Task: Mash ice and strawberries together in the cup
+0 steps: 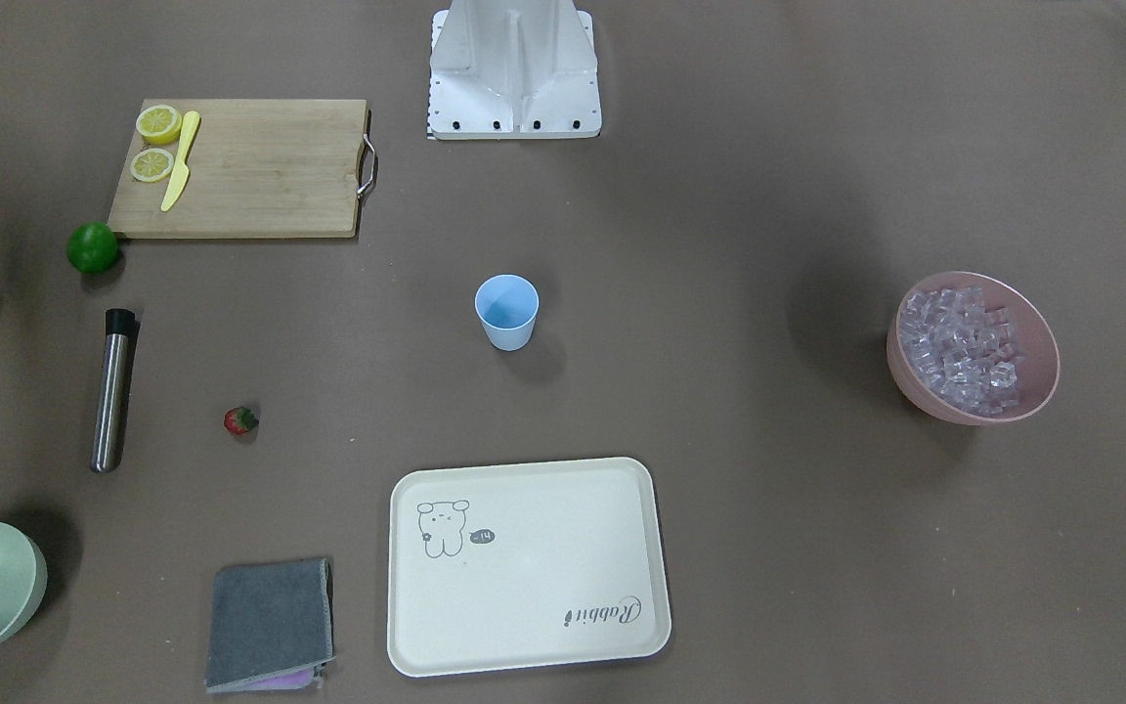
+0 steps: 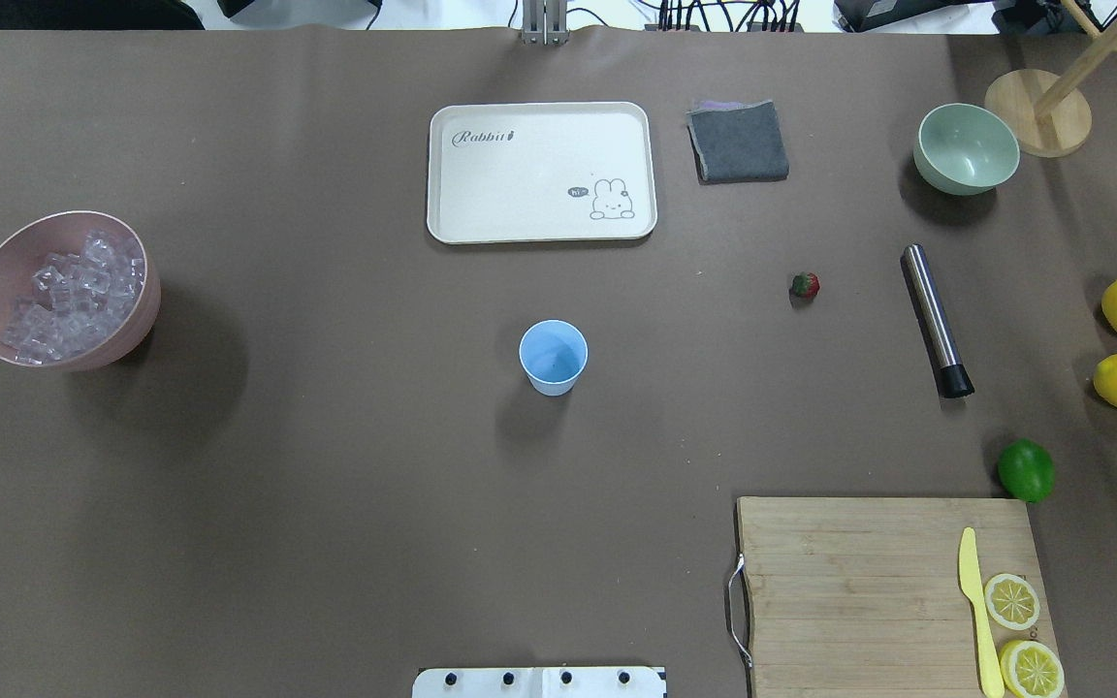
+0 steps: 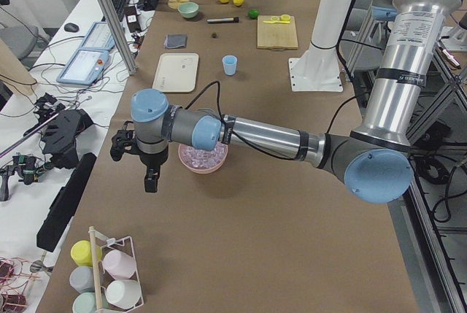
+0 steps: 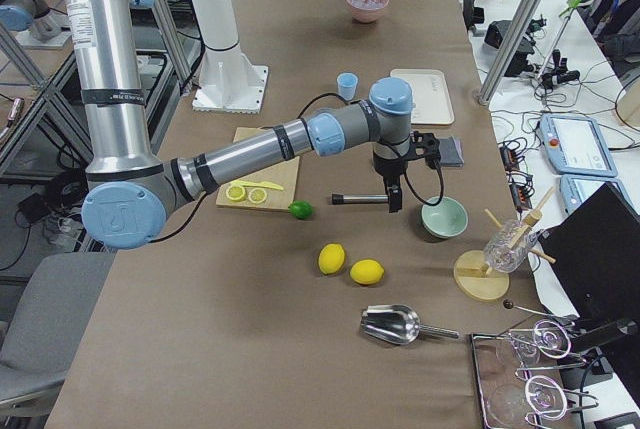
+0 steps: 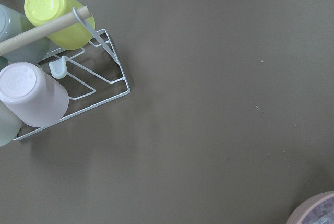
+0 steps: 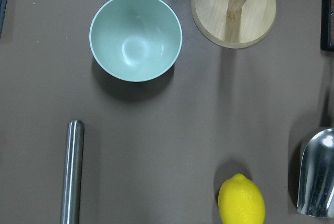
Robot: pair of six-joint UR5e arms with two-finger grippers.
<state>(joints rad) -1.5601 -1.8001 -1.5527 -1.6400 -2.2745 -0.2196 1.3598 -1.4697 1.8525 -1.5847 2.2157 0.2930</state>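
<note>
Blue plastic cup (image 2: pixel 553 357) sits empty, well apart from both grippers, roughly btwn them. Ice (image 2: pixel 69 296) heaped in pink bowl (image 2: pixel 15 254) just beside left gripper (image 3: pixel 151 180); strawberry (image 2: pixel 805 284) near right gripper (image 4: pixel 394 199), past the steel muddler (image 2: pixel 933 315). Can't tell either's jaw gap. Ice prob. slick, hard: you'd pinch flat faces; berry soft, grip lightly mid-body.

Cream rabbit-print rectangular tray (image 2: pixel 520 184) lying flat; folded grey cloth (image 2: pixel 738 145) just beside it, pale green round bowl (image 2: pixel 966 150) beyond the cloth, black-tipped steel cylinder (image 2: pixel 932 310) well apart from it.
</note>
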